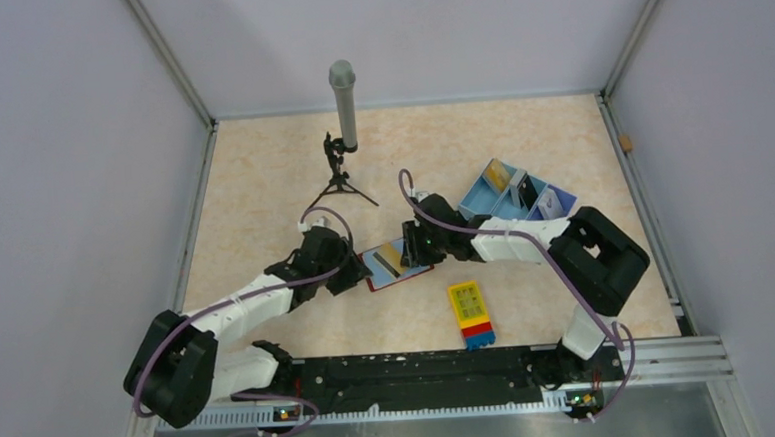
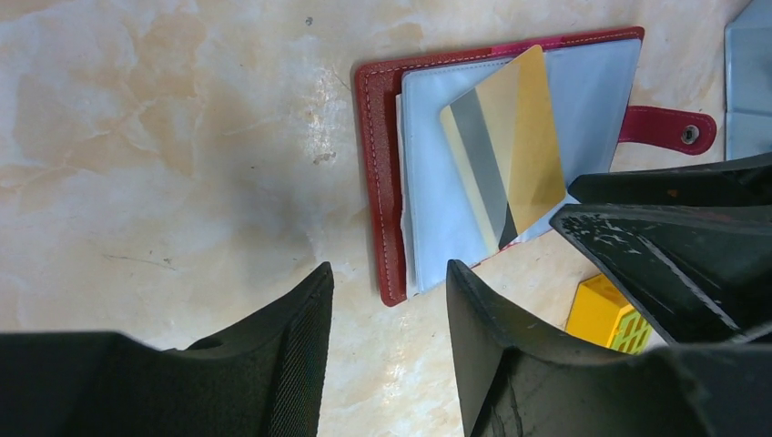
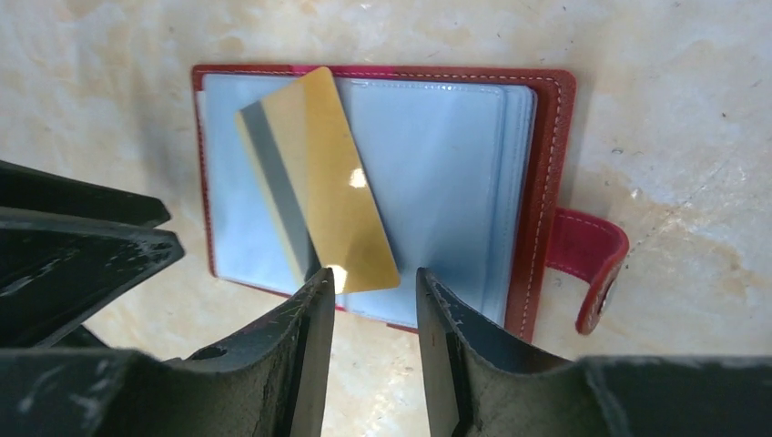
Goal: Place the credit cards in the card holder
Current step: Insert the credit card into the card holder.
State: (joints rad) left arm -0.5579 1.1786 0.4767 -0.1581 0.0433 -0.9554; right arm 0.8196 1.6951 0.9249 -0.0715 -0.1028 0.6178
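Note:
The dark-red card holder (image 1: 382,277) lies open on the table between my two grippers, blue-grey pockets up, with its red tab (image 3: 587,259) to one side. A yellow-gold card (image 3: 319,182) lies slantwise on the pockets with its whole outline showing; it also shows in the left wrist view (image 2: 510,146). My left gripper (image 2: 390,282) is open and empty at one edge of the holder (image 2: 378,182). My right gripper (image 3: 375,282) is open and empty at the opposite edge, its tips just short of the card's near end. More cards stand in the light-blue tray: yellow (image 1: 498,176), dark (image 1: 529,191), pale (image 1: 551,203).
The light-blue three-compartment tray (image 1: 483,205) sits at the right rear, beside the right arm. A yellow, red and blue block (image 1: 472,314) lies in front of the holder. A grey microphone on a small tripod (image 1: 342,111) stands at the back. Walls enclose the table.

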